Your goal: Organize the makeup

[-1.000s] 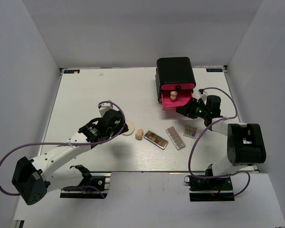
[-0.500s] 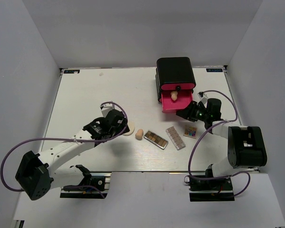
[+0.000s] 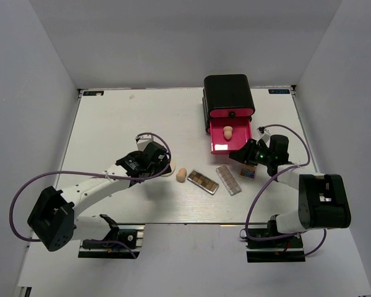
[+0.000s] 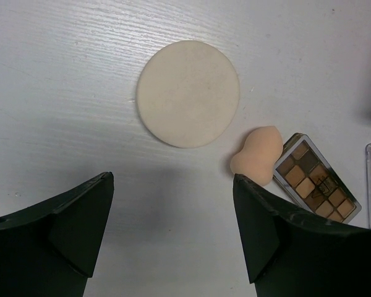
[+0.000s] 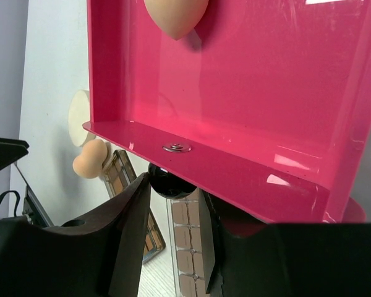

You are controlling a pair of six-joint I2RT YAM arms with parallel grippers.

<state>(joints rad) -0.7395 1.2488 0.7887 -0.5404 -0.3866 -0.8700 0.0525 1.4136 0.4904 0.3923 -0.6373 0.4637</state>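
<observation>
White table (image 3: 111,124) — puff (image 4: 188,94), sponge (image 3: 181,175), palettes (image 3: 203,181)

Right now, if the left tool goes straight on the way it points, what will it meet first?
Probably the puff lying just ahead of the open left tool; depth is unclear, so bare table could come first.

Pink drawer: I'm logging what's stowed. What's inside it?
One beige egg sponge lies near the back; the visible drawer floor is otherwise bare. Anything under the black box is hidden.
</observation>
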